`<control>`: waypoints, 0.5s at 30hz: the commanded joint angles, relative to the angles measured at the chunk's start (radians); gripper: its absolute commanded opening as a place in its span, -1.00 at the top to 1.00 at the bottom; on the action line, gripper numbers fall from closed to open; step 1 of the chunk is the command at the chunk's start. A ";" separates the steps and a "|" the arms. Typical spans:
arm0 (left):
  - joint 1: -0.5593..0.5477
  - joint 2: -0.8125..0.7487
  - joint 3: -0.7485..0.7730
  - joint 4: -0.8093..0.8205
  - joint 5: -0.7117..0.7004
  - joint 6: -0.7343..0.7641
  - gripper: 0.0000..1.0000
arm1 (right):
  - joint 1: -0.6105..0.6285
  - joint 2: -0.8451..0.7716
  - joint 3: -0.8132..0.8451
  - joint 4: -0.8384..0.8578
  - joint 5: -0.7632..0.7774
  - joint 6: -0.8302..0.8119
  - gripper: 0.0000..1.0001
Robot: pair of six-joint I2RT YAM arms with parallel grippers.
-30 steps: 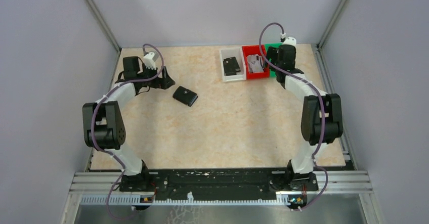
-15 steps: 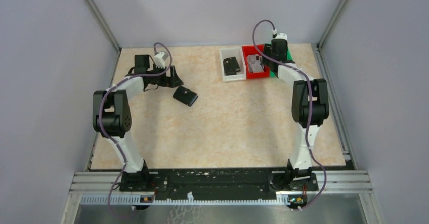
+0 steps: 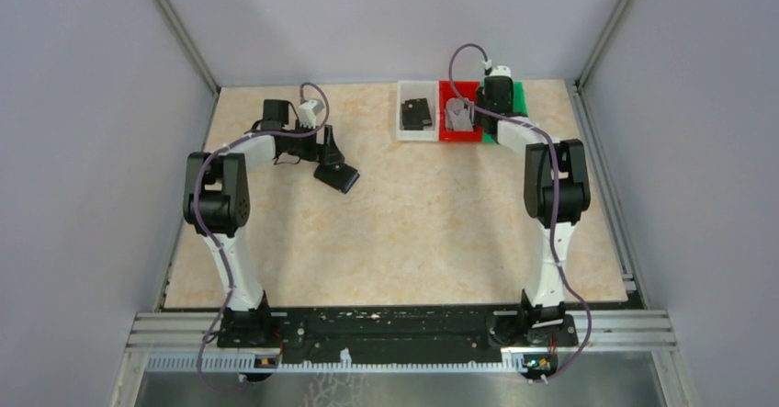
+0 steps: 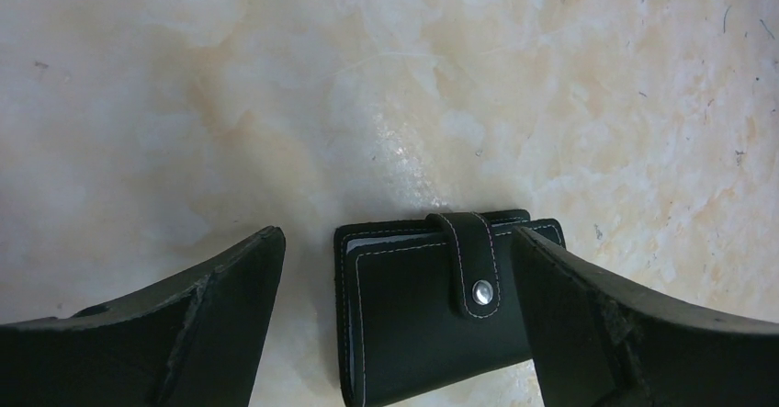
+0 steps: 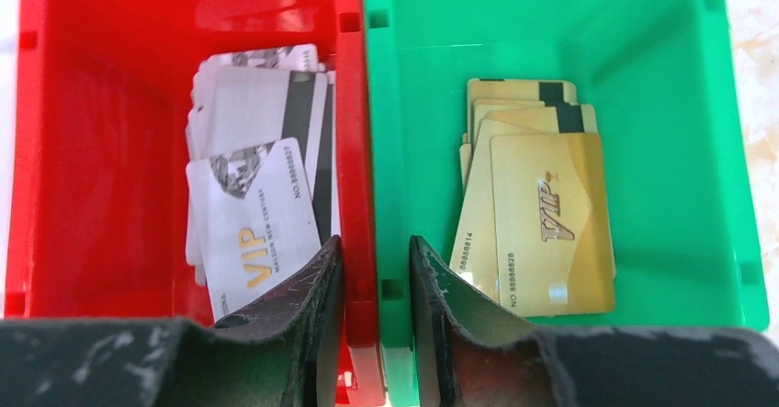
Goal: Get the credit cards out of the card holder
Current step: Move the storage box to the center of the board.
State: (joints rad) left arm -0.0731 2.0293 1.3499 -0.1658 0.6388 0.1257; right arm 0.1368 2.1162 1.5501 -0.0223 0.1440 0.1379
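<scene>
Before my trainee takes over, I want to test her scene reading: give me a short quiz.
1. True or false: the left gripper is clamped shut on the black folding snap-strap card holder.
2. Fill in: the fingers of the right gripper straddle the adjoining ___ of the red plastic bin and green plastic bin.
3. The gold plastic cards lie: A in the red bin, B in the green bin, C on the table.
Key: 1 false, it stands open around it; 2 walls; 3 B.
</scene>
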 commanded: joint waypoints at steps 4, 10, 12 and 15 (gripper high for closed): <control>-0.025 0.037 0.027 -0.058 0.016 0.066 -0.85 | 0.070 -0.170 -0.185 0.094 0.045 0.006 0.63; -0.033 -0.010 -0.040 -0.105 0.060 0.108 -0.56 | 0.104 -0.274 -0.322 0.139 0.039 0.040 0.73; -0.042 -0.042 -0.085 -0.106 0.065 0.124 -0.42 | 0.119 -0.299 -0.357 0.142 0.042 0.059 0.77; -0.056 -0.091 -0.153 -0.106 0.070 0.148 -0.24 | 0.149 -0.329 -0.406 0.146 0.052 0.079 0.80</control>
State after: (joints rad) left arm -0.1001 2.0041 1.2804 -0.2054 0.6716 0.2222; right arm 0.2420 1.8755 1.1889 0.0856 0.2001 0.1711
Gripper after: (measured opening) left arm 0.671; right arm 0.268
